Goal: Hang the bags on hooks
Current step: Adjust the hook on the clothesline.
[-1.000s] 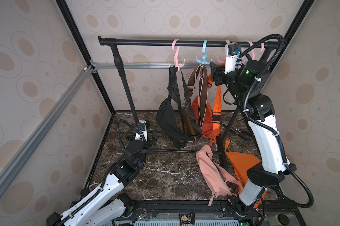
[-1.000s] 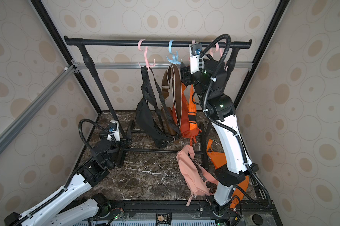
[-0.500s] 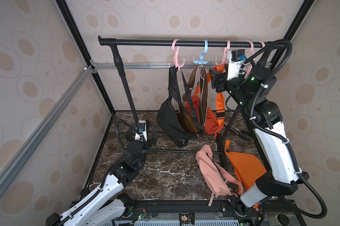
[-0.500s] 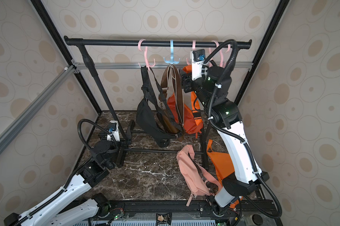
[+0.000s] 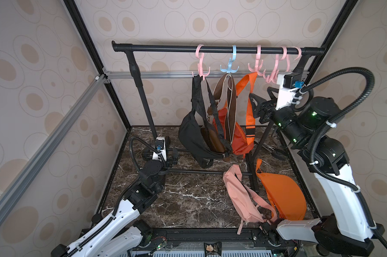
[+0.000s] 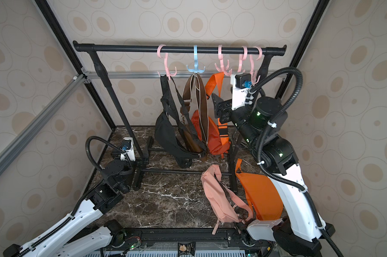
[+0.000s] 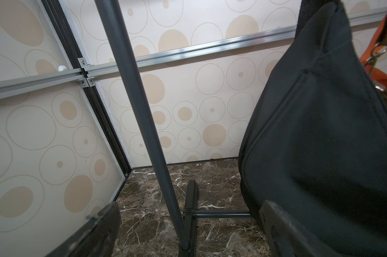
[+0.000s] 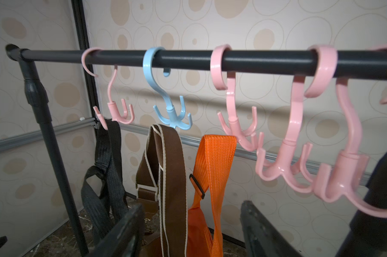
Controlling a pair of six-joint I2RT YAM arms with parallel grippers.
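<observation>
Finds left jaws low by the rack's left post (image 5: 141, 100), spread wide, holding nothing. Notes a matte black tubular rail (image 5: 166, 48) carrying glossy plastic swivel hooks, each multi-pronged. Records, on the first pink hook (image 5: 200, 64), a black bag (image 5: 192, 138) of soft woven fabric, crescent-shaped. Next, on the blue hook (image 5: 230, 64), a brown bag (image 5: 212, 140) with a cream-edged strap. Then the hung orange bag (image 5: 239, 142): smooth nylon, ribbed webbing strap (image 5: 250, 106) looped over the middle pink hook (image 5: 257, 63), long axis near vertical, body pointing down behind the brown one. Finds right jaws raised just beside that strap, spread, pinching nothing. Below, on the marbled tabletop (image 5: 188, 200), a limp pink bag (image 5: 239, 195) and a loose orange bag (image 5: 281, 193), both lying flat.
</observation>
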